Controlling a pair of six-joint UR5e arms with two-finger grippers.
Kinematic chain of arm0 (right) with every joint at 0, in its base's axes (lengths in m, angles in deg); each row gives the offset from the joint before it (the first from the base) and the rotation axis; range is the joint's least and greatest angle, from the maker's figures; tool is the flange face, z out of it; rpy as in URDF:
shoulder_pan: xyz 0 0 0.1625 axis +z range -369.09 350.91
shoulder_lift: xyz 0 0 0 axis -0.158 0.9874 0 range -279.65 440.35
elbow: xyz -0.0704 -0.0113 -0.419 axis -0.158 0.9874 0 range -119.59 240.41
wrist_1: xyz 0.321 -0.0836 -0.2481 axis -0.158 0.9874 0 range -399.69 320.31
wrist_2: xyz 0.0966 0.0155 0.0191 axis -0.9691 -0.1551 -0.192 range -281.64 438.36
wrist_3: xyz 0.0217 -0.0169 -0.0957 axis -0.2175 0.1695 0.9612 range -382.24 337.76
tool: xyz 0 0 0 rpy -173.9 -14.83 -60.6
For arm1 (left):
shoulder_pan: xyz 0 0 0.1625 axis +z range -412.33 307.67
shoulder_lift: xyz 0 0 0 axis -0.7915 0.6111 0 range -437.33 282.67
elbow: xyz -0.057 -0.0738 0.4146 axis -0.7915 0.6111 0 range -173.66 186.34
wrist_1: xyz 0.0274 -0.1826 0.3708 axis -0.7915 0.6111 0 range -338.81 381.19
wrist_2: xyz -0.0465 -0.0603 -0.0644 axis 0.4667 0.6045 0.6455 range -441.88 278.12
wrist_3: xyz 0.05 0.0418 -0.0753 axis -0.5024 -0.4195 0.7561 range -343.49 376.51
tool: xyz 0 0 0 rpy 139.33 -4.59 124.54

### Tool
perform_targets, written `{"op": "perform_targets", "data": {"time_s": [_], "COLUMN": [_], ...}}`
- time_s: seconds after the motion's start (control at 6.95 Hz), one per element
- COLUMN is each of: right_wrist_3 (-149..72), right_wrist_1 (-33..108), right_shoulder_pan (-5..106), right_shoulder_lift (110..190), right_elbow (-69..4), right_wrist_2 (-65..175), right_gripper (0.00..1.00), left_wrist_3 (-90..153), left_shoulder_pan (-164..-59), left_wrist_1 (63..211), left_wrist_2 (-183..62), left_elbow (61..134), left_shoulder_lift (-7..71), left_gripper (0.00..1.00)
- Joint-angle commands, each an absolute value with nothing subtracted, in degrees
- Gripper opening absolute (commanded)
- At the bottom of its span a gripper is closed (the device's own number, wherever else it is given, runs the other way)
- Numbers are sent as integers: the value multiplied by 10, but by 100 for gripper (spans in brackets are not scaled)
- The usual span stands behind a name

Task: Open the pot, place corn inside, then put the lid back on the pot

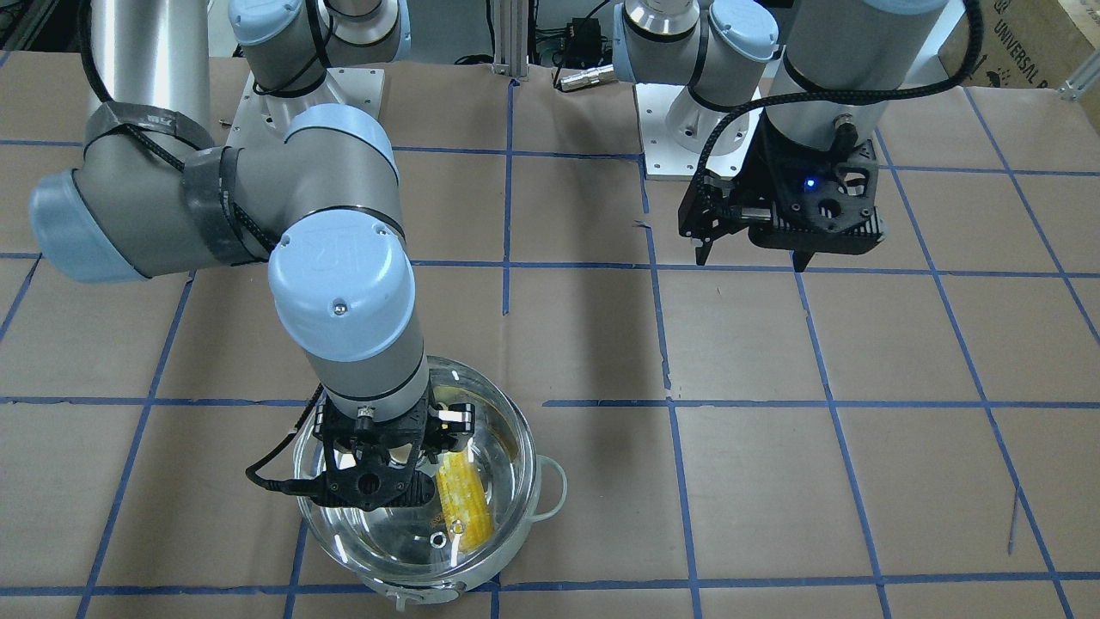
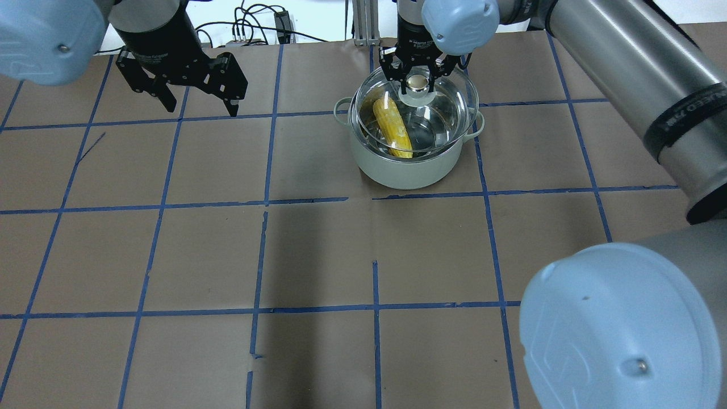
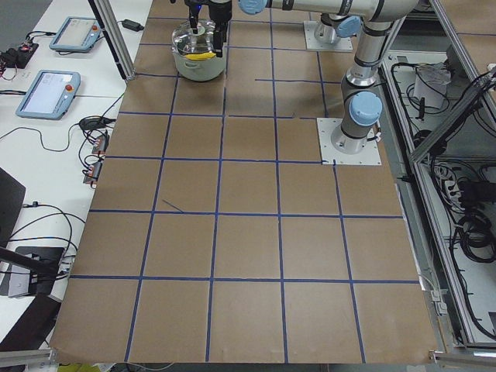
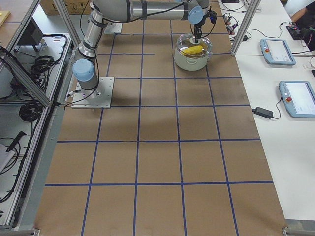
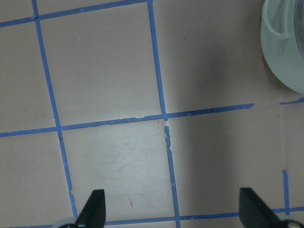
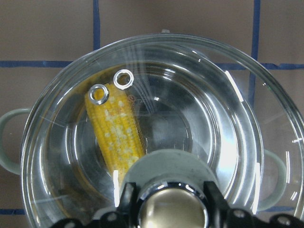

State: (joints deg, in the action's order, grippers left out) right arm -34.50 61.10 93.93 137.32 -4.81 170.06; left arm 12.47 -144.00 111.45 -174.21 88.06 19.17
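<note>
The pot (image 2: 409,173) stands at the far middle of the table with the yellow corn (image 2: 392,128) lying inside it. My right gripper (image 2: 417,85) is shut on the centre knob (image 6: 173,209) of the glass lid (image 2: 448,108). It holds the lid over the pot's mouth, close to the rim; I cannot tell whether the lid rests on it. Through the glass, the right wrist view shows the corn (image 6: 116,130) and two steam-vent rings. My left gripper (image 2: 201,108) is open and empty above the table, well left of the pot.
Brown paper with a blue tape grid covers the table (image 2: 318,255). The pot's edge (image 5: 285,47) shows at the top right of the left wrist view. Tablets (image 3: 48,91) and cables lie on side tables beyond the paper's far edge.
</note>
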Motion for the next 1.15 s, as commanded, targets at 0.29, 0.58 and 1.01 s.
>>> {"op": "perform_targets", "data": {"time_s": [0.29,0.58,1.01], "right_wrist_3": [-357,-356,-355], "right_wrist_1": [622,623,622], "right_shoulder_pan": [951,951,951], "right_shoulder_lift": [1360,1355,1357], "right_elbow": [-48,-45,-43], "right_wrist_2": [1700,1699,1703], "right_gripper": [13,13,13], "left_wrist_3": [127,133,147], "left_shoulder_pan": [-1410,-1410,-1409], "left_wrist_1": [1116,1118,1118], "left_wrist_2": [-1694,-1724,-1725], "left_elbow": [883,882,883], "left_shoulder_lift": [187,189,191], "left_gripper": [100,100,100]}}
